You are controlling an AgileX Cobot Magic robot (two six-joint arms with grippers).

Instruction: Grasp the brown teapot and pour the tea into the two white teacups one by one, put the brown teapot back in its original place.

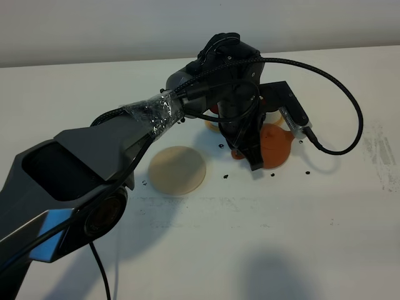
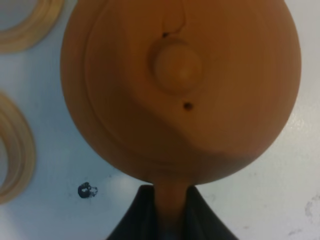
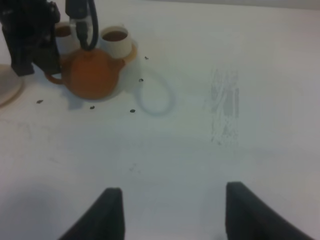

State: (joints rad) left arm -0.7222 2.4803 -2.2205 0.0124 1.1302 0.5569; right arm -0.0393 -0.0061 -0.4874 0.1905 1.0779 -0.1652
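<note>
One brown teapot (image 1: pixel 275 145) is sitting right of the worktop's (image 1: pixel 250 250) middle, just right of the round beige disc (image 1: pixel 177 169) that serves as its original place, so it is not resting on its home spot. The left hand (image 2: pixel 171 212) is gripping it by the loop handle: in the left wrist view the two dark fingers (image 2: pixel 135 220) are pinching a narrow brown strip that runs into the pot's body, jaws drawn tightly together on it. That hold is keeping the lid knob (image 2: pixel 175 65) facing the wrist camera, so the pot is looking roughly level rather than tipped. In the right wrist view its spout is pointing to the right, past the cups.

Two white teacups are visible in the right wrist view, just beyond the teapot: one (image 3: pixel 116 40) showing dark liquid inside, the other (image 3: pixel 62 31) half hidden behind the left arm, also seeming to hold something dark. Judging from that, the pouring may be largely done and the return to the disc is what is remaining. Two tan coaster rings (image 2: pixel 15 150) are showing beside the pot in the left wrist view.

The right hand (image 3: pixel 170 210) is hanging well apart from everything, over bare worktop, its fingers spread wide and gripping nothing. Several small dark specks (image 1: pixel 225 177) are lying scattered around the pot.
</note>
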